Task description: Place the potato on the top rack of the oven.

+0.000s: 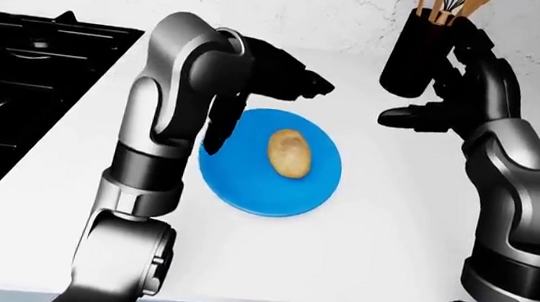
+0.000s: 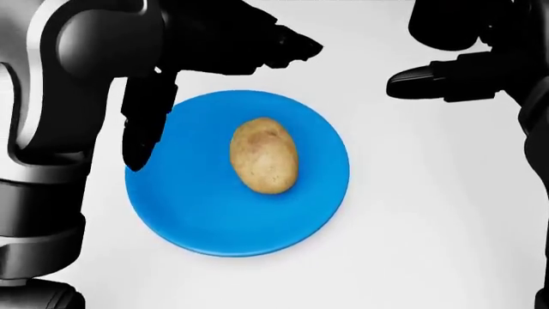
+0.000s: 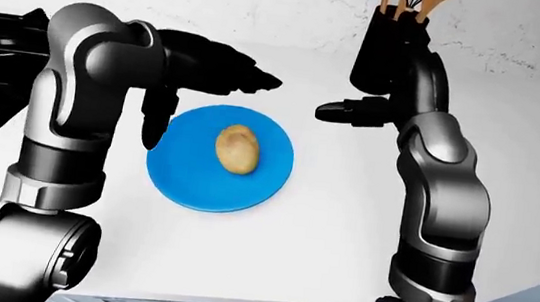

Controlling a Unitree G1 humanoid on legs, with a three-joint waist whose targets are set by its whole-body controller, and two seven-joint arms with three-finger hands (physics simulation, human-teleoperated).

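While the potato lies untouched, these lines run from the near desk edge outward, each place told against the blue plate.

Desk (image 1: 379,260): white and bare between its near edge and the plate.

Blue plate (image 2: 197,219): flat on the desk; the landmark for all below.

Potato (image 2: 263,156): on the plate, a little right of its middle in the head view, long axis running near to far, free of both hands.

Left hand (image 2: 185,71): spread and holding nothing. One finger hangs down over the plate's left rim; the others reach across above its far rim. How high it stands over the plate I cannot tell.

Right hand (image 2: 446,80): off the plate's far-right side, well apart from the potato, fingers extended and gripping nothing.

Utensil holder (image 1: 420,50): dark, just beyond the right hand, with wooden tools standing in it.

Stove (image 1: 15,86): black burners well to the plate's left.

Oven: not in view.

Step in hand: the reach for the potato, as I judge it.

Doing it well: centre the left hand over the potato, then lower it with fingers either side of the short axis. Close round the middle, since a rounded potato may roll. Lift straight up, so the plate does not slide.
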